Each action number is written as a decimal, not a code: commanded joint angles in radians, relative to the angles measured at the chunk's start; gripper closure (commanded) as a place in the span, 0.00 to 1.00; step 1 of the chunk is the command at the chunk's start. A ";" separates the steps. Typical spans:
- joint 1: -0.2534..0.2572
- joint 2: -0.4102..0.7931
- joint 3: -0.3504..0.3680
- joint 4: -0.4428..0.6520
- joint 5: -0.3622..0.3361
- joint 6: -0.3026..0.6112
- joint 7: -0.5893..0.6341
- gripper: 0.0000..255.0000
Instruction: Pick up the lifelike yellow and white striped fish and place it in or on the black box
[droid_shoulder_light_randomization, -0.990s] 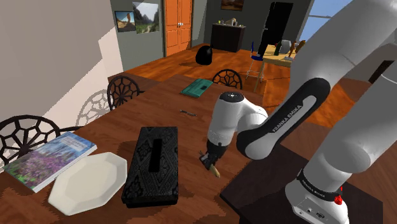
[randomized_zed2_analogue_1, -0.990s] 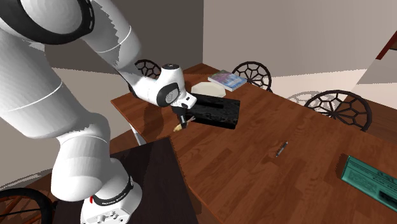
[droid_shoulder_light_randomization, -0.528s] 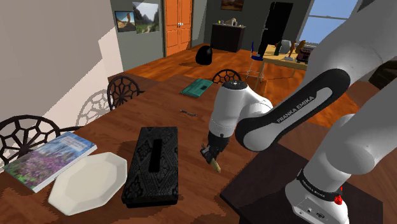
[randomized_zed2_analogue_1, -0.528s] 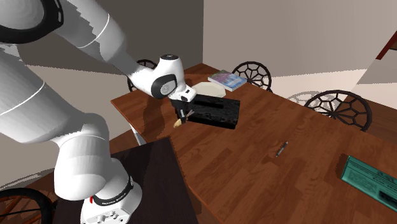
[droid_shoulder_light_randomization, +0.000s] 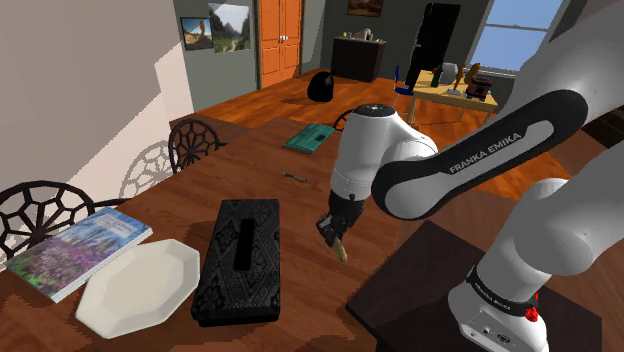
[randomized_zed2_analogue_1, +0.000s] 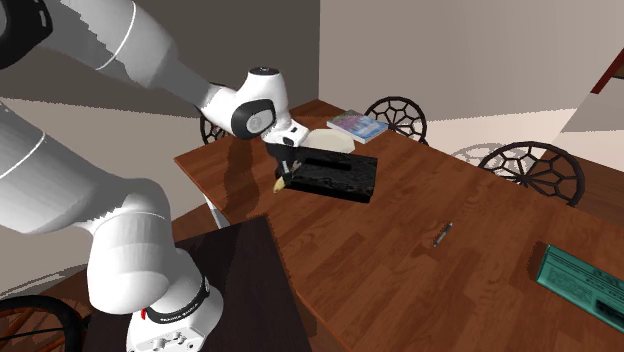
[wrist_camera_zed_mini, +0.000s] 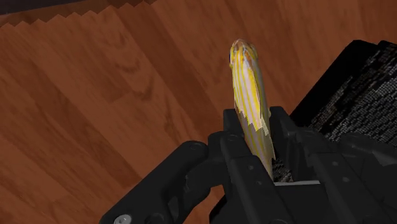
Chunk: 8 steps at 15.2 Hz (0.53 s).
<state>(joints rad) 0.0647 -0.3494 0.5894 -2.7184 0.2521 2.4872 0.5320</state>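
The yellow and white striped fish (wrist_camera_zed_mini: 249, 89) is clasped between my black fingers (wrist_camera_zed_mini: 235, 137) and juts out past their tips. In the shoulder view my gripper (droid_shoulder_light_randomization: 335, 228) hangs above the wooden table (droid_shoulder_light_randomization: 300, 205), with the fish (droid_shoulder_light_randomization: 340, 246) pointing down, to the right of the black box (droid_shoulder_light_randomization: 240, 260). The box is long, textured, with a slot in its lid. In the second exterior view the gripper (randomized_zed2_analogue_1: 285, 172) and fish (randomized_zed2_analogue_1: 279, 184) hover at the near end of the black box (randomized_zed2_analogue_1: 335, 175).
A white octagonal plate (droid_shoulder_light_randomization: 140, 285) and a book (droid_shoulder_light_randomization: 75, 250) lie left of the box. A small dark item (droid_shoulder_light_randomization: 294, 178) and a green book (droid_shoulder_light_randomization: 309, 137) lie farther along the table. Chairs (droid_shoulder_light_randomization: 195, 140) line the far side. My dark stand (droid_shoulder_light_randomization: 470, 290) is at lower right.
The arm has risen, lifting the gripper and the held fish higher above the table.
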 joint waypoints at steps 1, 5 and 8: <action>0.004 -0.015 -0.007 0.006 0.004 -0.022 -0.005 1.00; -0.084 0.160 0.052 0.165 -0.130 -0.012 0.087 1.00; -0.127 0.294 0.082 0.292 -0.256 -0.026 0.175 1.00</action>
<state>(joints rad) -0.0488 -0.1016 0.6603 -2.4766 0.0427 2.4722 0.6725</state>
